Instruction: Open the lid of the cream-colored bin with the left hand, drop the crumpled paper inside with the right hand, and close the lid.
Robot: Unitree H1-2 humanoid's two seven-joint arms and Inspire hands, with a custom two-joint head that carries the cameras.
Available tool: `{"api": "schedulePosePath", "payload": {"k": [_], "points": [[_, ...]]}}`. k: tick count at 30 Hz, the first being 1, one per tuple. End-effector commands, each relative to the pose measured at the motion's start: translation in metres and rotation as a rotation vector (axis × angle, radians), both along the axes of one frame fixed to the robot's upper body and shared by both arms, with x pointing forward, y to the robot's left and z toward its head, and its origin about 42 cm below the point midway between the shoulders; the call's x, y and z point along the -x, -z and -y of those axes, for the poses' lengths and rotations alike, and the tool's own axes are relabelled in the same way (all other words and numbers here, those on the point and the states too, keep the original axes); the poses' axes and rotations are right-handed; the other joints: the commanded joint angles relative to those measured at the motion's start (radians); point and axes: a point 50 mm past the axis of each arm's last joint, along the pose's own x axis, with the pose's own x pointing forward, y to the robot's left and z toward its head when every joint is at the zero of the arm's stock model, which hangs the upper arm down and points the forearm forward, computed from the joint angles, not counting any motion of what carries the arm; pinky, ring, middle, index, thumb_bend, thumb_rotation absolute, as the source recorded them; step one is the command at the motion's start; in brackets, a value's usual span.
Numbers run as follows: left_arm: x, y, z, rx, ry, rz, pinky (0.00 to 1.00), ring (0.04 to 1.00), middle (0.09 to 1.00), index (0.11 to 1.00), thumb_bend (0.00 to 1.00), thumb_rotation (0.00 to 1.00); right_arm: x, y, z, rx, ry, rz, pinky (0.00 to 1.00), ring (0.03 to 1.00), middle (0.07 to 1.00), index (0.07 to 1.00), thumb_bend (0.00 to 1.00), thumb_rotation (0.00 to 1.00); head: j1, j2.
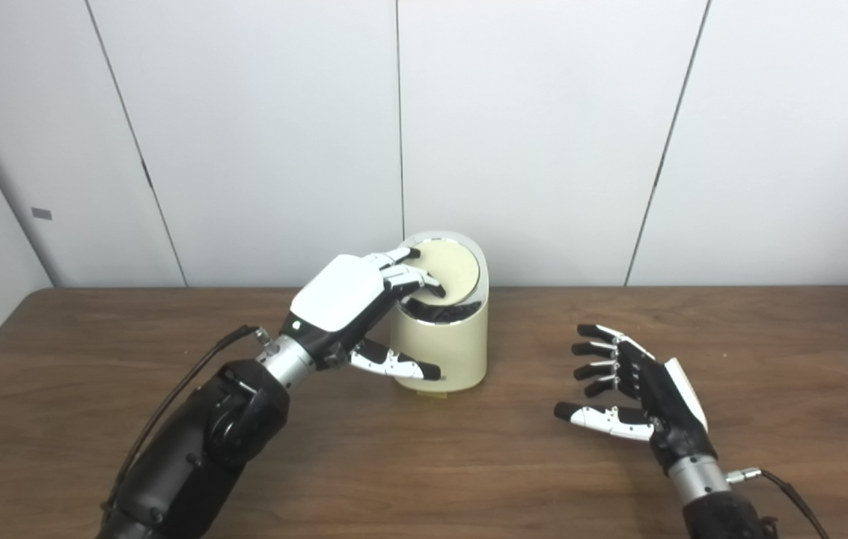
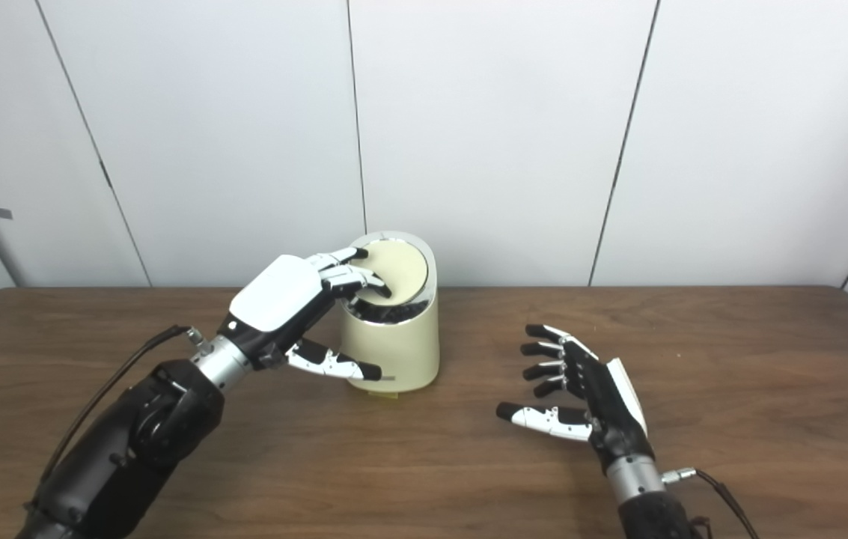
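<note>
1. The cream-colored bin [image 1: 442, 340] is being shown standing upright on the wooden table [image 1: 424, 464], toward the far side and a little left of centre, close to the white panel wall [image 1: 528, 135].
2. The bin's round swing lid [image 1: 450, 269] is being seen tilted, its near edge dipped inward so that a dark gap is being exposed along the near rim.
3. The left hand [image 1: 352, 311] is being held at the bin's left side: its fingertips [image 1: 424, 283] are being pressed on the lid near that dipped edge, and its thumb is being stretched across the front of the bin wall, touching it or just off it. Nothing is being gripped by it; the fingers are lying somewhat apart.
4. The right hand [image 2: 581, 393] is being held low over the table, well apart from the bin on the right, with fingers and thumb spread and nothing held between them.
5. No crumpled paper is being shown anywhere, on the table or in either hand.
6. Judged from this, the paper is probably already inside the bin, though the inside cannot be seen, and the lid is being handled for its closing.
7. What is being left, on that reading, is for the lid to be let level and the left hand drawn clear.
</note>
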Motion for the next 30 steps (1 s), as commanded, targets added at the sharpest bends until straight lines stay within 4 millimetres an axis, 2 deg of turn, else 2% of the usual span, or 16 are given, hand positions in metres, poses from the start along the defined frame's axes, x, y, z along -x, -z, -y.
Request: {"api": "schedulePosePath", "payload": {"k": [1, 5, 11, 18, 26, 30], "points": [[-0.0035, -0.0093, -0.0019, -0.068, -0.007, 0.011, 0.89, 0.921, 0.763, 0.752, 0.85, 0.49, -0.0058, -0.0201, -0.0008, -0.005, -0.014, 0.078, 0.51, 0.621, 0.727, 0.779, 0.76, 0.18, 0.000, 0.001], [-0.0031, -0.0090, -0.0012, -0.079, -0.011, 0.014, 0.91, 0.908, 0.742, 0.728, 0.86, 0.48, -0.0054, -0.0203, -0.0013, -0.007, -0.012, 0.077, 0.51, 0.621, 0.728, 0.776, 0.76, 0.18, -0.001, 0.004], [-0.0040, -0.0075, -0.0016, -0.074, 0.006, 0.026, 0.90, 0.839, 0.655, 0.651, 0.85, 0.50, -0.0052, -0.0206, -0.0014, -0.003, -0.011, 0.078, 0.51, 0.621, 0.728, 0.776, 0.76, 0.18, -0.002, 0.009], [-0.0034, -0.0049, 0.0005, -0.063, 0.017, 0.021, 0.93, 0.809, 0.611, 0.601, 0.84, 0.49, -0.0048, -0.0196, -0.0016, -0.015, -0.012, 0.076, 0.50, 0.614, 0.724, 0.776, 0.76, 0.18, -0.003, 0.011], [-0.0034, -0.0054, -0.0001, -0.042, 0.032, 0.032, 0.94, 0.799, 0.614, 0.614, 0.83, 0.49, -0.0053, -0.0205, -0.0002, -0.004, -0.012, 0.083, 0.51, 0.623, 0.730, 0.777, 0.76, 0.18, -0.002, 0.010], [-0.0031, -0.0096, -0.0033, 0.035, 0.050, 0.070, 0.91, 0.804, 0.630, 0.632, 0.82, 0.47, -0.0059, -0.0201, -0.0005, -0.006, -0.013, 0.085, 0.51, 0.617, 0.727, 0.776, 0.76, 0.18, -0.001, 0.010]]}}
